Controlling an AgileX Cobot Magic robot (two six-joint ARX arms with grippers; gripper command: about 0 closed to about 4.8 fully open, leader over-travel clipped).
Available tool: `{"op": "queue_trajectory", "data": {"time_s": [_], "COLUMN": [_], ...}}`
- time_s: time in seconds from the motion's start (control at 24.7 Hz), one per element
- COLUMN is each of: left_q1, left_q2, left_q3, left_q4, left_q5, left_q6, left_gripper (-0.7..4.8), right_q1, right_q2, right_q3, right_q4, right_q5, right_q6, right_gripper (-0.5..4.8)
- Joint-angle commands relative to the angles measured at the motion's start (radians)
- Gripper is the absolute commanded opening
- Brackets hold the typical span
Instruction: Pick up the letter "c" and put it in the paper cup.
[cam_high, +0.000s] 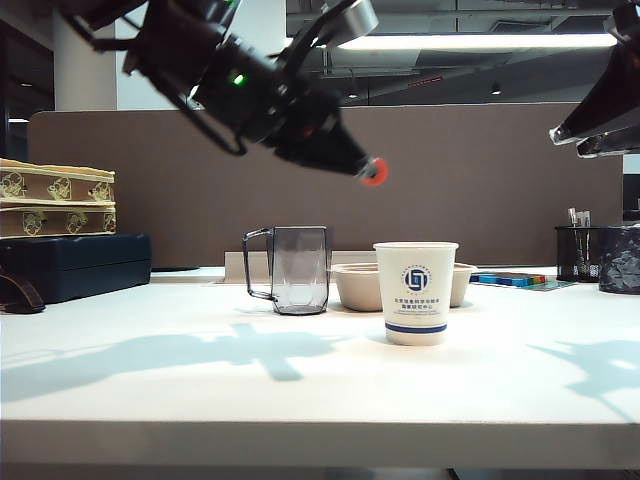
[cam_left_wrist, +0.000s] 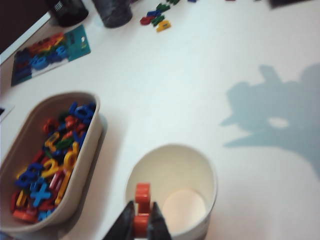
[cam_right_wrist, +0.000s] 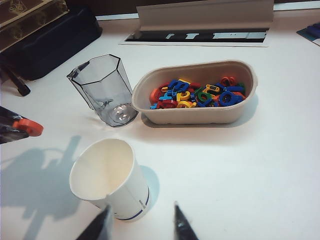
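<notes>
My left gripper (cam_high: 366, 167) hangs high over the table, shut on the orange-red letter "c" (cam_high: 375, 171), above and a little left of the white paper cup (cam_high: 415, 290). In the left wrist view the letter "c" (cam_left_wrist: 142, 193) is pinched between the dark jaws of the left gripper (cam_left_wrist: 142, 220), over the near side of the paper cup's (cam_left_wrist: 196, 167) open mouth. The right wrist view has the letter "c" (cam_right_wrist: 29, 126) off to one side of the paper cup (cam_right_wrist: 107, 167). My right gripper (cam_right_wrist: 141, 214) stands open and empty high up and well to the right of that cup, and shows at the upper right as the right gripper (cam_high: 592, 138).
A clear grey mug (cam_high: 297, 268) and a low beige bowl (cam_right_wrist: 200, 114) holding several coloured letters stand just behind the cup. Boxes (cam_high: 58, 200) on a dark case (cam_high: 75, 262) sit at the left. A mesh pen holder (cam_high: 577, 255) is at the back right. Loose letters (cam_left_wrist: 157, 17) lie beyond.
</notes>
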Motion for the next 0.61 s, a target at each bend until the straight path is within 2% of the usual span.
{"op": "queue_trajectory", "data": {"time_s": [0.04,0.61], "left_q1": [-0.018,-0.031], "left_q2": [0.006,0.142], "left_q3": [0.013,0.038], "left_q4": [0.015,0.061], "left_q5": [-0.016,-0.023], "left_q6": [0.000,-0.004], "left_gripper": [0.16,0.17], "right_q1": [0.001,0.024], "right_q2": [-0.003,-0.003], "right_q3": [0.004,0.004], "right_q4": [0.010,-0.001], "right_q5": [0.001,0.001], "right_q6": [-0.003,-0.003], "right_gripper": [1.53,1.53]}}
